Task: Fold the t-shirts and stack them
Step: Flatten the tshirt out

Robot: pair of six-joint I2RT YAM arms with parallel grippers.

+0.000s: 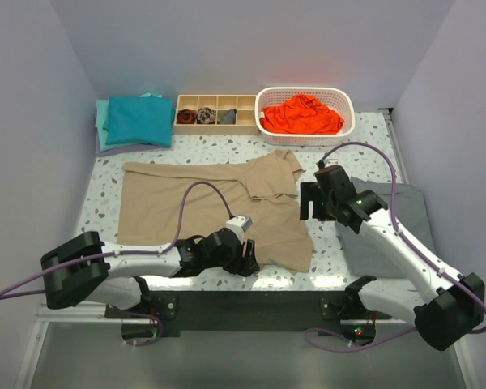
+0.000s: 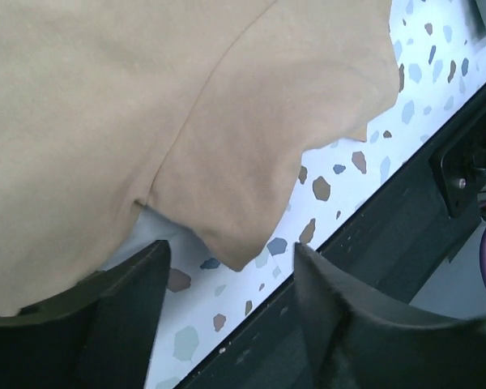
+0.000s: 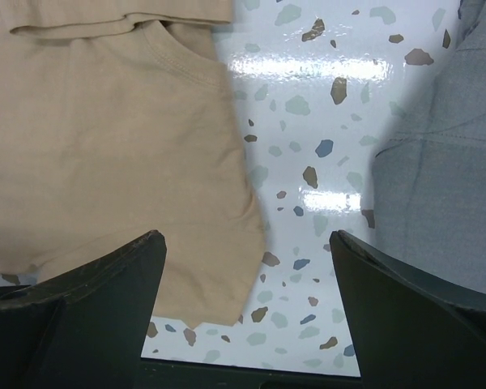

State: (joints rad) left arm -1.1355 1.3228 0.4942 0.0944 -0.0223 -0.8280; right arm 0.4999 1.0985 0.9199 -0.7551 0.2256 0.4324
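Top view: tan shirt [image 1: 202,203] lies spread mid-table, teal shirts [image 1: 134,120] are folded at back left, and the orange shirt [image 1: 301,113] sits in the basket [image 1: 304,90]. Your left gripper [image 1: 247,259] is low at the tan shirt's near hem; your right gripper [image 1: 310,203] hangs over its right edge. Left wrist: jaws apart, a shirt corner pokes between them, nothing pinched. Right wrist: jaws wide and empty, tan shirt's edge and bare table between, grey cloth [image 1: 411,212] just beside. Likely risks: your left pinch catches only the corner tip and slips; your right snags the grey cloth.
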